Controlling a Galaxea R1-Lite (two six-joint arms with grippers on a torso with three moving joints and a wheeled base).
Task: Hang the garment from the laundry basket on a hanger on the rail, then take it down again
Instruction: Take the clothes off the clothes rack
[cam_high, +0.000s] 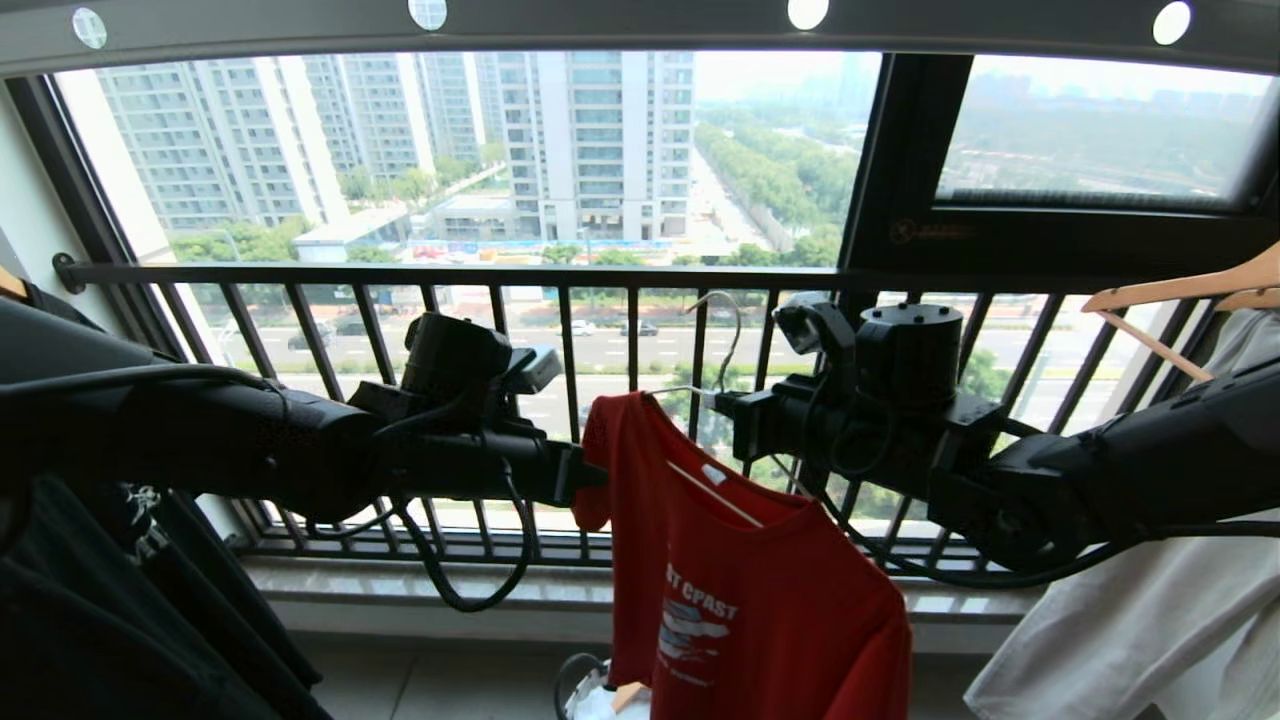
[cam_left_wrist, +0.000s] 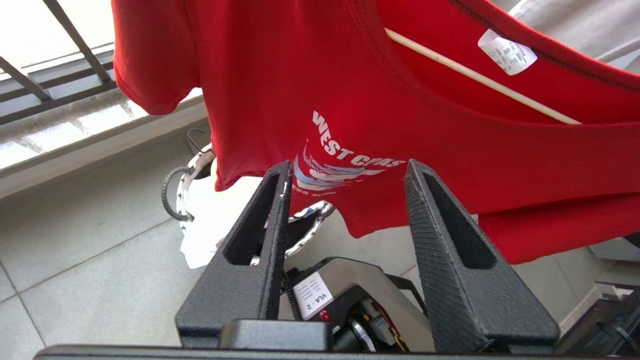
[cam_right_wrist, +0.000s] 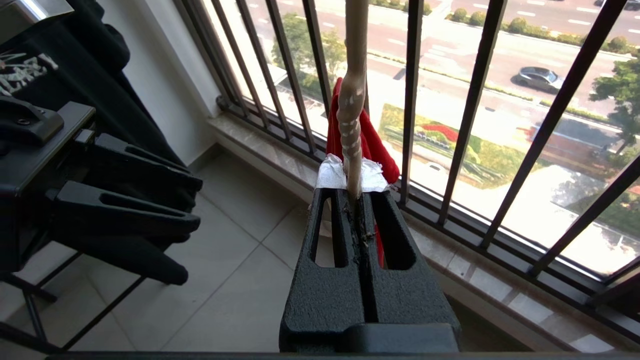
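Observation:
The red garment hangs on the thin white hanger, whose hook is in the air below the grey pierced rail and not on it. My right gripper is shut on the hanger's twisted neck, with red cloth behind it. My left gripper is by the shirt's shoulder and sleeve, open. In the left wrist view its fingertips stand apart just short of the garment, with nothing between them. The laundry basket stands on the floor below.
A black printed T-shirt hangs at the left. A pale garment on a wooden hanger hangs at the right. The dark barred window railing is close behind both arms. My own base is below.

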